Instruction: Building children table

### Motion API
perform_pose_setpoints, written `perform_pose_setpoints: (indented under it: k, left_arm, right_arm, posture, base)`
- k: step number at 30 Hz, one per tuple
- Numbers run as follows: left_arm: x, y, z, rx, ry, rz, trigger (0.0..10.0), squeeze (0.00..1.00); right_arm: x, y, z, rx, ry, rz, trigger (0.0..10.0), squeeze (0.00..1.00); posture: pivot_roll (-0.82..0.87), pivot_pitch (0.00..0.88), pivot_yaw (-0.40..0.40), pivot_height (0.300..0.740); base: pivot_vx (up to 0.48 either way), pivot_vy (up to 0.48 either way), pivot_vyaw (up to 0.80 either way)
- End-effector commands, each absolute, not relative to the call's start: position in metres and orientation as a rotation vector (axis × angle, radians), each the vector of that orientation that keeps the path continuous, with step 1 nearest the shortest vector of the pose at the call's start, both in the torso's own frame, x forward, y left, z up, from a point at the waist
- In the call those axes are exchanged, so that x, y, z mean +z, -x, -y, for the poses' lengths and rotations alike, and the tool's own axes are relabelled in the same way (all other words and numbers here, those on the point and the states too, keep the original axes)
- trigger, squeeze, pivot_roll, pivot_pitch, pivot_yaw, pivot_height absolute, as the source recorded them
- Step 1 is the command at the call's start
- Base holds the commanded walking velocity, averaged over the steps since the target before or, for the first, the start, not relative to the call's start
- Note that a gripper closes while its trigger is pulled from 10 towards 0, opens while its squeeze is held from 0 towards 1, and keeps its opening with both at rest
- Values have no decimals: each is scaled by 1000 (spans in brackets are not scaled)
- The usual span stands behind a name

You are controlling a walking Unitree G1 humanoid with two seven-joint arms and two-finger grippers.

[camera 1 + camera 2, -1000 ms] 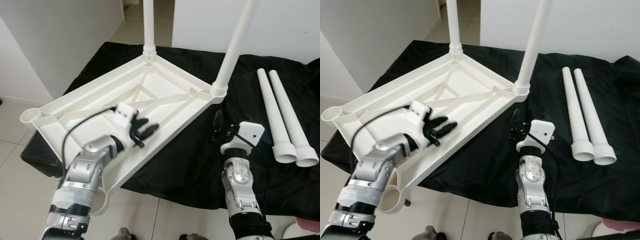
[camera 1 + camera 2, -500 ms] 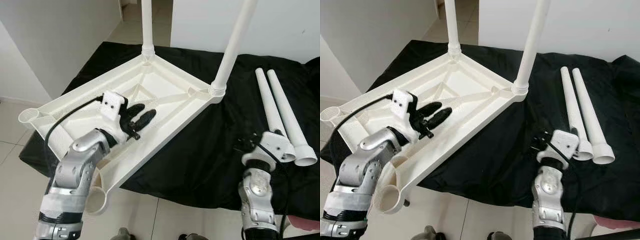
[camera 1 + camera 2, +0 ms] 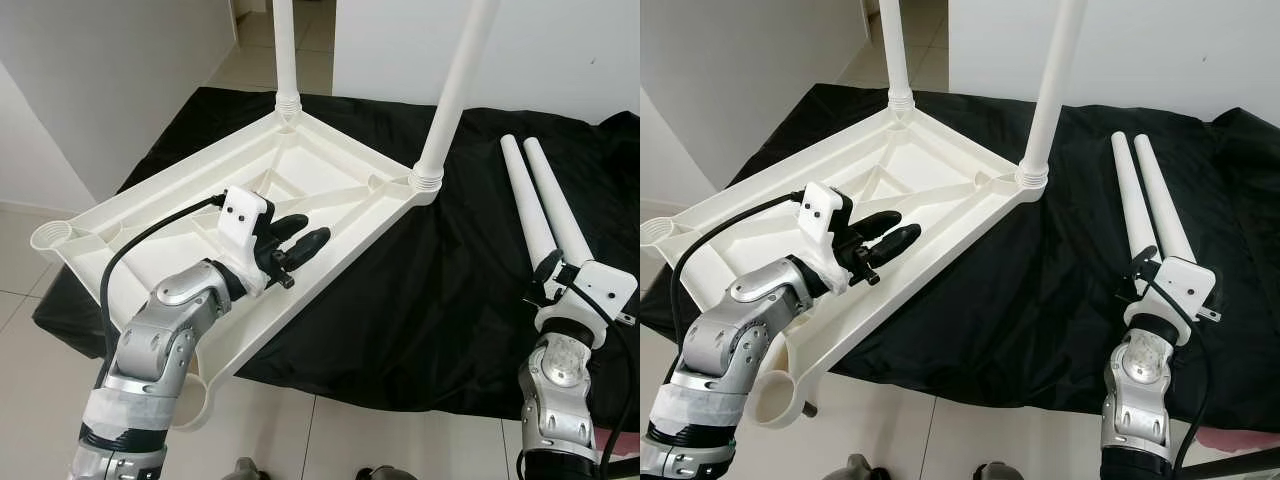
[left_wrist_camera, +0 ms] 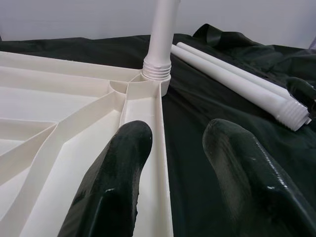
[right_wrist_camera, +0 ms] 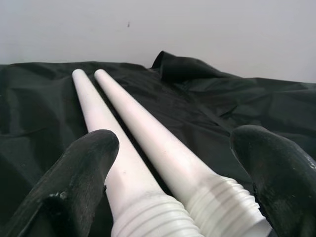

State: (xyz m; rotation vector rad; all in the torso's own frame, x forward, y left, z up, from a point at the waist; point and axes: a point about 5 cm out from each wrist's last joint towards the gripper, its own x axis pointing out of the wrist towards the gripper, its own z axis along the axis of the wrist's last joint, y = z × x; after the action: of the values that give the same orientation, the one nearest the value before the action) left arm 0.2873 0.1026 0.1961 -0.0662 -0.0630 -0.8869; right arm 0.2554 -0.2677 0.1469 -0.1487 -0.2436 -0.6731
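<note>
Tabletop (image 3: 180, 215), white and upside down, lies on a black cloth (image 3: 420, 300) in the left eye view. Two white legs stand up from its far corners: one at the back (image 3: 284, 50) and one nearer the middle (image 3: 455, 90). Two more loose legs (image 3: 545, 215) lie side by side on the cloth, well apart from the tabletop on the right. The left gripper (image 3: 300, 245) hangs over the near edge of the tabletop, its two black fingers a little apart and holding nothing. The right gripper (image 3: 550, 285) sits at the near ends of the loose legs.

Right eye view shows the same things: the left gripper (image 3: 890, 237) above the tabletop rim (image 3: 940, 255), and the right gripper (image 3: 1145, 268) by the loose legs (image 3: 1145, 200).

Left wrist view looks past two black fingers (image 4: 116, 182) with a gap between them. The tabletop's ribs (image 4: 74, 128) are below, and a standing leg (image 4: 162, 39) is ahead at the corner.

Right wrist view shows the right gripper's fingers (image 5: 79, 168) spread wide, one on each side of the two loose legs (image 5: 143, 148). The ribbed ends of the legs lie between the fingers. The fingers are not squeezing them.
</note>
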Motion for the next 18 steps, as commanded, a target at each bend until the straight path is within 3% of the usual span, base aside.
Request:
perform_pose_setpoints:
  k: [1,8,11,18]
  left_arm:
    - [198,-283,-99,-968,66,64,10000,0]
    - [199,-284,-99,-956,66,58,10000,0]
    - [200,-285,-99,-949,66,58,10000,0]
    - [201,-284,-102,-946,75,50,10000,0]
  right_arm:
    - [146,-260,270,-646,128,216,10000,0]
    - [139,-267,272,-584,108,152,10000,0]
    - [130,-274,271,-462,87,82,10000,0]
    - [117,-271,283,-435,50,-17,10000,0]
  posture:
    - [-24,72,39,740]
    - [-17,105,42,740]
    - [-16,104,41,740]
    - [-20,117,43,740]
  base:
    - [0,0,0]
    - [0,0,0]
    - [0,0,0]
    - [0,0,0]
